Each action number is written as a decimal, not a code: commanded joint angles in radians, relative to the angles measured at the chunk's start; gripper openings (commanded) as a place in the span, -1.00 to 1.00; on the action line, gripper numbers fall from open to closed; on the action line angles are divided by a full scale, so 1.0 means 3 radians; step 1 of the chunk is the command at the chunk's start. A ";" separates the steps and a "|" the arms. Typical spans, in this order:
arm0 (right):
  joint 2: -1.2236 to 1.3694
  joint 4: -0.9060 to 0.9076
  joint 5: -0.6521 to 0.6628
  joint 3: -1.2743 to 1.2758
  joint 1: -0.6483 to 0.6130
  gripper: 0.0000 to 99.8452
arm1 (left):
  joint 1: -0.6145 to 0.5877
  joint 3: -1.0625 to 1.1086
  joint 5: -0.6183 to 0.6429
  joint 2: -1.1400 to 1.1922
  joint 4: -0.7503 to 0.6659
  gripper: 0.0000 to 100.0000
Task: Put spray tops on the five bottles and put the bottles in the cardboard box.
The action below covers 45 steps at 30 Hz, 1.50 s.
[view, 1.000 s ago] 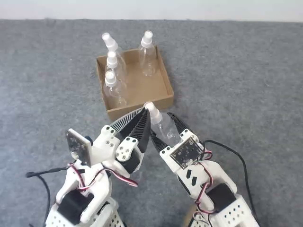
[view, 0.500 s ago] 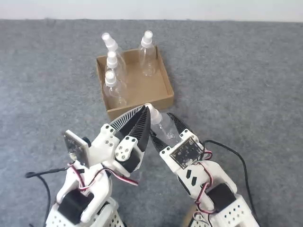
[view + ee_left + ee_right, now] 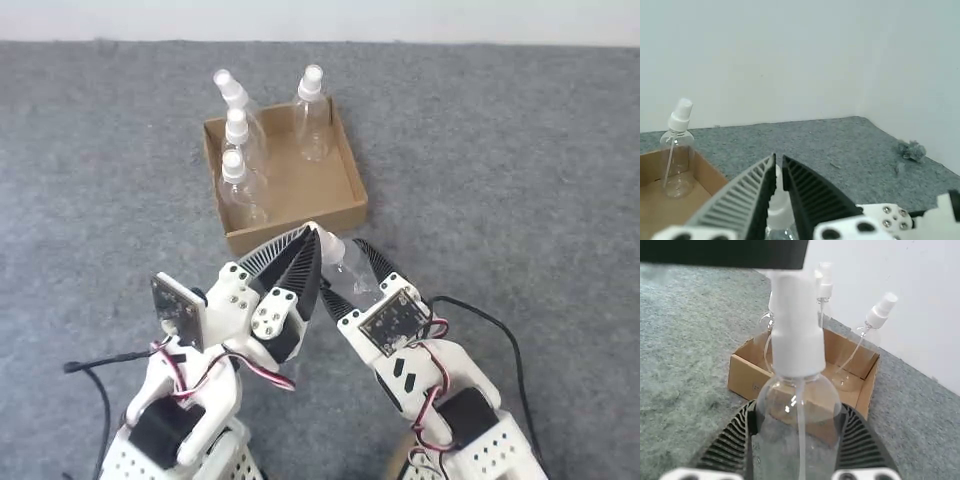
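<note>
On my remote feed, the ribbed fingers of the left gripper (image 3: 306, 238) cover the near side of the spray top (image 3: 322, 241). In the right wrist view a dark bar (image 3: 740, 252) cuts off its head. I can make out that the top is seated on the neck. Both arms' bases run off the lower edge.

Grey carpet (image 3: 500, 150) covers the table up to a white wall (image 3: 400, 20), with a lint clump (image 3: 910, 149) near a corner.

The cardboard box (image 3: 300, 185) holds three capped bottles (image 3: 240, 145) along its left wall and a fourth bottle (image 3: 311, 125) at the back right.

Just in front of the box, the left fingers stand nearly together, beside the spray top. The right gripper (image 3: 350, 276) clamps the clear bottle (image 3: 797, 440) by its body, one finger on either side.
</note>
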 commanded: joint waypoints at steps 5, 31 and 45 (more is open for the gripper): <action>-0.0059 0.0003 0.0041 0.0066 -0.0013 -0.93 | -0.0005 -0.0355 -0.0020 -0.0066 -0.0097 -0.97; -0.0064 -0.0008 0.0041 -0.0056 -0.0156 -0.93 | -0.0956 0.0197 0.0118 -0.0061 -0.0736 -0.97; -0.0064 -0.0003 0.0041 -0.0056 -0.0284 -0.93 | 0.0005 0.0529 -0.0542 -0.0061 -0.0435 -0.97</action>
